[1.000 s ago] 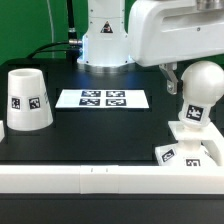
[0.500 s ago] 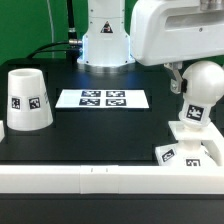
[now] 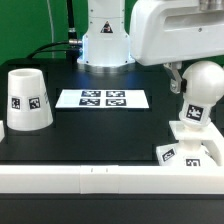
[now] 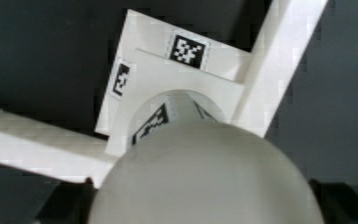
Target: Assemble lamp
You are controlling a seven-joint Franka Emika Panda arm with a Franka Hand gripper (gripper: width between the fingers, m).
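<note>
Done: bulb (image 3: 203, 88) stands upright on base (image 3: 205, 148), near right of surface (image 3: 100, 135).
Left: shade (image 3: 28, 98) sits well apart, left, unfitted.
Pincer (image 3: 180, 82): by bulb; opening cannot be told.

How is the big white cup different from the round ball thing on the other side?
The shade is a wide tapered cup with a flat top; the bulb has a round head on a narrower stem. The shade stands alone at the exterior view's left; the bulb stands on the square base at the exterior view's right. Both are white, upright and tagged.
</note>
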